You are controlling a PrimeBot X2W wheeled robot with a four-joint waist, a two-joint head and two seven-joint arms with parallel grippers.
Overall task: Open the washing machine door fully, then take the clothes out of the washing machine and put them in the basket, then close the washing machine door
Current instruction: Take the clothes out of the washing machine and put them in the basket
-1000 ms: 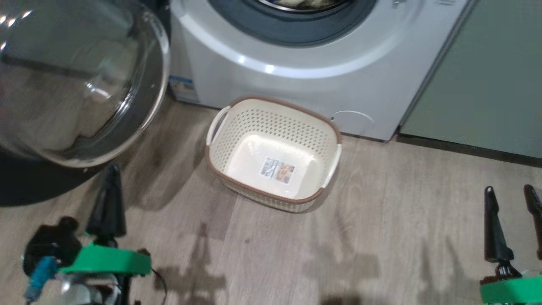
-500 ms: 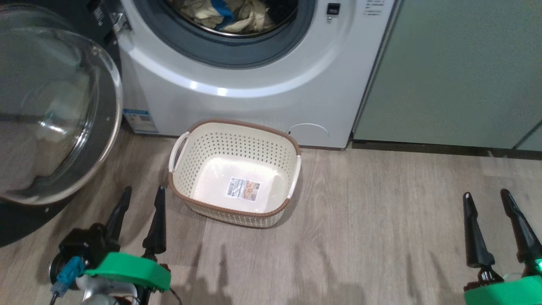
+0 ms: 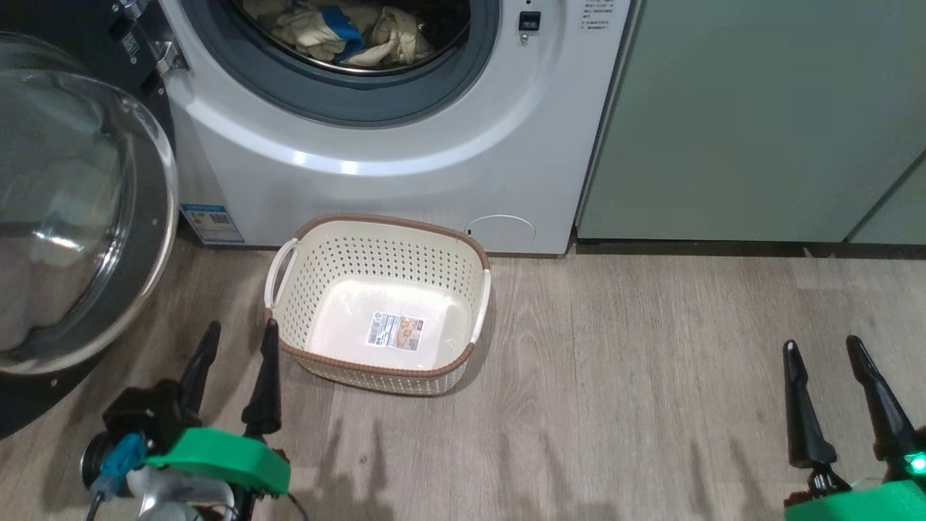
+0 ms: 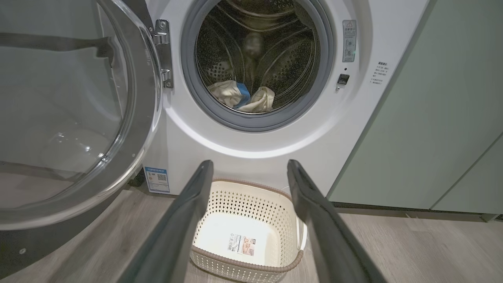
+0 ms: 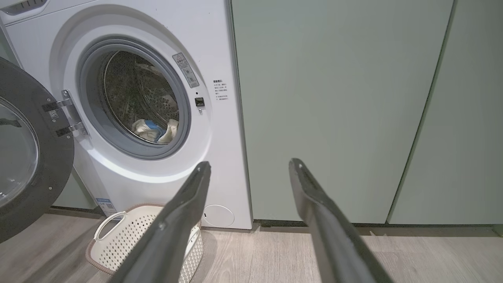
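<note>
Clothes (image 4: 230, 93) inside washing machine (image 4: 248, 151)

I have the washing machine (image 3: 405, 181) ahead, with the cabinets (image 3: 723, 123) directly to its right and the washing machine door (image 3: 72, 217) swung out on its left. The clothes (image 3: 347, 32) lie in the bottom of the drum (image 4: 255, 51), and the basket (image 3: 376, 219) sits on the floor (image 3: 615, 376) just before the machine, below the opening. My left gripper (image 3: 241, 325) is just beside the basket's near left corner, and my right gripper (image 3: 821, 342) is well apart to the right.
</note>
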